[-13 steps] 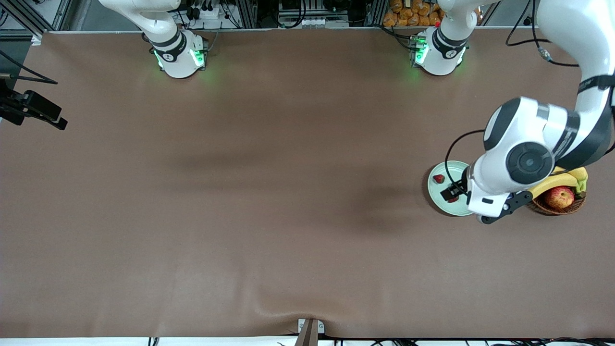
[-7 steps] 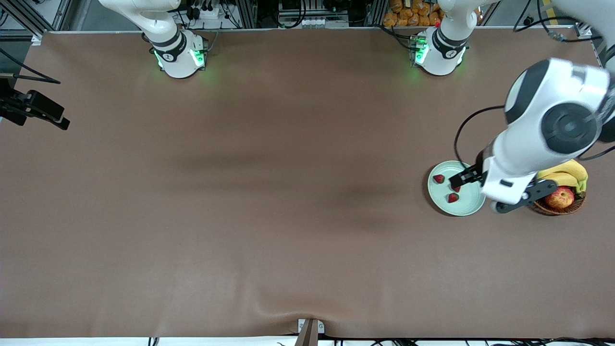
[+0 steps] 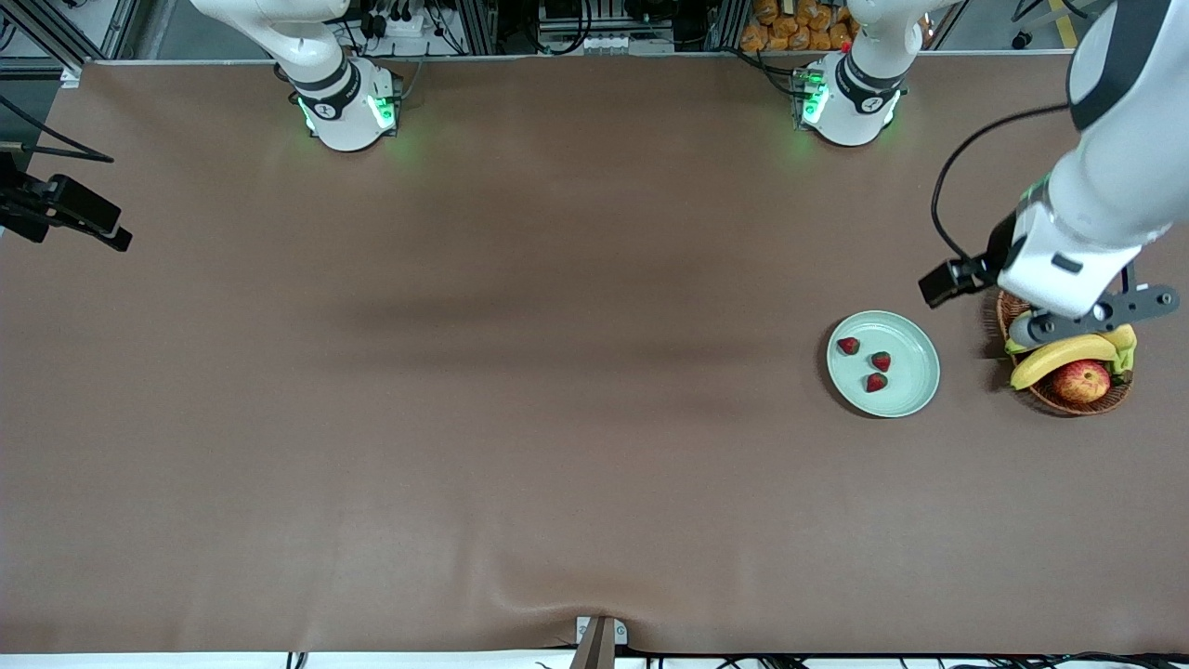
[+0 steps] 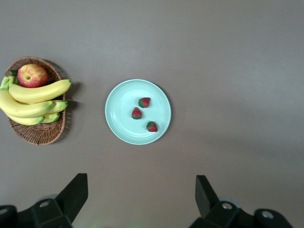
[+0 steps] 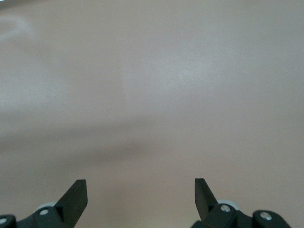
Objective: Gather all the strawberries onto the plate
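Brown worktop (image 3: 520,390): three strawberries (image 3: 880,361) lie in the mint plate (image 3: 915,390) at right of frame, job apparently done; left gripper (image 4: 141,199) empty, fingers apart, raised above; right gripper (image 5: 141,197) waits, fingers apart.

A: What hid the basket (image 3: 1068,395)?
B: The left arm covered its rim farthest from the front camera.
A: And the hands?
B: Only fingertips (image 4: 76,192) showed in each wrist view; the right hand (image 5: 141,197) was otherwise cut off.
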Robot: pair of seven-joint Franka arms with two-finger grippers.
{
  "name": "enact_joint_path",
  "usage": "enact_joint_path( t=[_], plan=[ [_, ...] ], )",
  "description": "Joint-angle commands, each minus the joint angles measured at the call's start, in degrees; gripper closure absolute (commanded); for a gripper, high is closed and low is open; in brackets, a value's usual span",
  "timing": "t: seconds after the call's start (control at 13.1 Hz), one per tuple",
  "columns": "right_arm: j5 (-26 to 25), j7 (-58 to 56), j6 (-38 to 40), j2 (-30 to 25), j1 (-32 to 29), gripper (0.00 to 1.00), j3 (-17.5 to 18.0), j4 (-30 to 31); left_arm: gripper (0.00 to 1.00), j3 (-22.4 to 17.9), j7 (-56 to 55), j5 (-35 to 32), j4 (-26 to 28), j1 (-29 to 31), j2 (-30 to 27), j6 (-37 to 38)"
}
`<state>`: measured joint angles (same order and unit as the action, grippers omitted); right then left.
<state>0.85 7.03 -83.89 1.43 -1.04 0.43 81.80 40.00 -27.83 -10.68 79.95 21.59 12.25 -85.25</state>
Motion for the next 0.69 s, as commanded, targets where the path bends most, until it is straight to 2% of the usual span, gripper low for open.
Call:
enact_joint_path(
  t=[0.0, 0.15, 0.23, 0.38, 0.46, 0.53, 0.61],
  plan=[
    [0.6, 0.1, 0.3, -0.8, 0.3, 0.0, -0.4, 0.5, 0.0, -8.7, 7.8, 8.3, 1.2, -2.1, -5.0, 0.4],
    [0.6, 0.2, 0.4, -0.8, 0.3, 0.0, -0.4, 0.5, 0.0, -20.3, 10.4, 9.3, 1.3, -11.5, -6.4, 0.3],
    [0.6, 0.2, 0.5, -0.8, 0.3, 0.0, -0.4, 0.5, 0.0, -23.8, 13.1, 9.4, 1.4, -13.9, -6.9, 0.4],
    [0.7, 0.2, 0.4, -0.8, 0.3, 0.0, -0.4, 0.5, 0.0, -27.5, 19.3, 9.7, 1.8, -14.8, -7.9, 0.8],
    [0.7, 0.2, 0.4, -0.8, 0.3, 0.0, -0.4, 0.5, 0.0, -30.3, 21.0, 9.7, 2.5, -17.2, -8.6, 0.9],
    [0.7, 0.2, 0.4, -0.7, 0.3, 0.0, -0.4, 0.5, 0.0, -33.6, 21.4, 9.8, 3.9, -19.4, -9.9, 0.9],
    [0.8, 0.2, 0.4, -0.7, 0.3, 0.0, -0.4, 0.5, 0.0, -35.1, 21.5, 10.8, 6.0, -19.9, -11.3, 0.7]
  ],
)
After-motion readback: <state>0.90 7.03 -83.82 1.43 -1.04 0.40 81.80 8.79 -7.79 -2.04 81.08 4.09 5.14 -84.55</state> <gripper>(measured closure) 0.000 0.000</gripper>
